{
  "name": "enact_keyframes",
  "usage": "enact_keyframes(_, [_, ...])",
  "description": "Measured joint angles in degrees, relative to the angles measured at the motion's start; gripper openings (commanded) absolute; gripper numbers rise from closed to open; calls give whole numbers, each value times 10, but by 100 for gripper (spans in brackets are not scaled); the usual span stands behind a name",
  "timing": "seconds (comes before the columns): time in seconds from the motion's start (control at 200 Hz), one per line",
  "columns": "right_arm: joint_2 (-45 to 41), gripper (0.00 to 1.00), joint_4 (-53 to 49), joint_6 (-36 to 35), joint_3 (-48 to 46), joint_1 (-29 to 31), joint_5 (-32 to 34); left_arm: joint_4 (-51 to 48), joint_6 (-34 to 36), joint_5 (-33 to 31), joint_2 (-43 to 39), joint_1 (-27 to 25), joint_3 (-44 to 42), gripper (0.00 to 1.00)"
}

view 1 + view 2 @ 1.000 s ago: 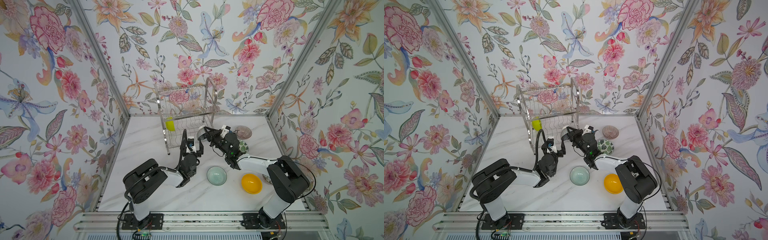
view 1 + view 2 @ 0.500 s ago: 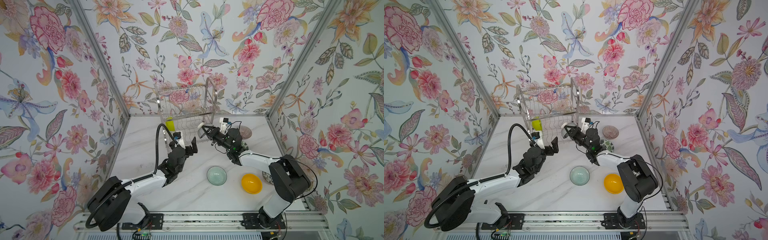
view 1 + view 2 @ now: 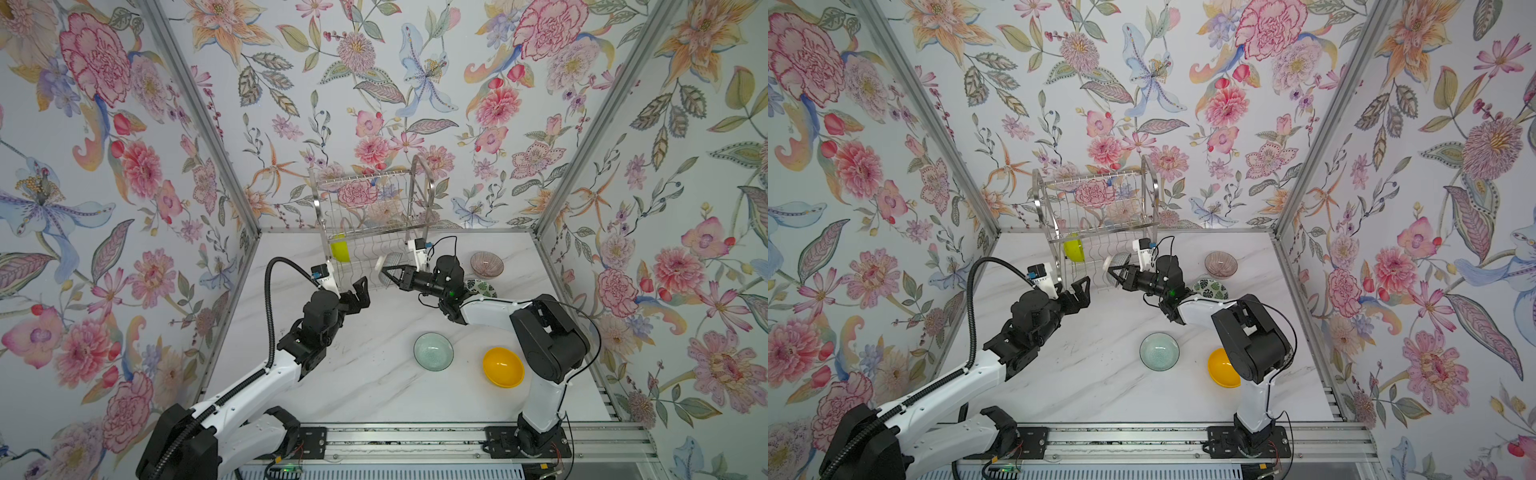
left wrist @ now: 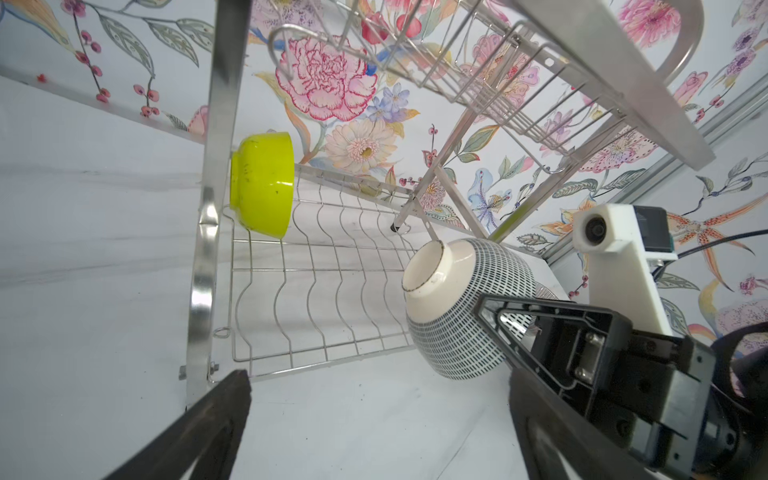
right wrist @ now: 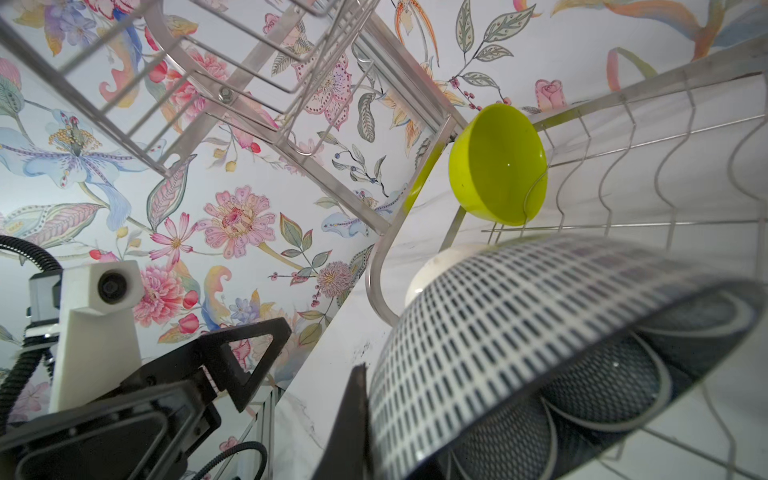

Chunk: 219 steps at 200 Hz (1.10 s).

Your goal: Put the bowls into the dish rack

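The silver wire dish rack (image 3: 370, 208) (image 3: 1100, 199) stands at the back of the table. A lime green bowl (image 3: 340, 250) (image 4: 262, 185) (image 5: 496, 164) stands on edge at the left end of its lower tier. My right gripper (image 3: 388, 272) (image 5: 415, 436) is shut on the rim of a black-and-white patterned bowl (image 3: 390, 264) (image 4: 465, 303) (image 5: 519, 332), tipped on its side just in front of the lower tier's right part. My left gripper (image 3: 359, 291) (image 4: 378, 386) is open and empty, at the rack's front left, apart from that bowl.
On the marble table lie a pale glassy green bowl (image 3: 433, 351), an orange-yellow bowl (image 3: 503, 368), a pinkish ribbed bowl (image 3: 486, 264) and a white bowl with green leaves (image 3: 481, 287), half hidden by the right arm. Floral walls close in three sides.
My left gripper has opened a little wider and drawn back leftward from the right gripper, its arm stretched out. My right gripper has carried the patterned bowl left toward the rack's lower tier.
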Motion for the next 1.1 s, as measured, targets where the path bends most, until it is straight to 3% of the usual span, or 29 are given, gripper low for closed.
enact_keyframes(0.435, [86, 0, -53, -80, 156, 7, -52, -56, -82, 95, -7, 55, -7, 99])
enact_keyframes(0.776, [163, 0, -53, -73, 208, 1, -75, -56, -96, 112, 14, 55, -3, 99])
enact_keyframes(1.096, [223, 0, -31, -24, 279, -20, -90, -53, -99, 112, 36, 55, 11, 99])
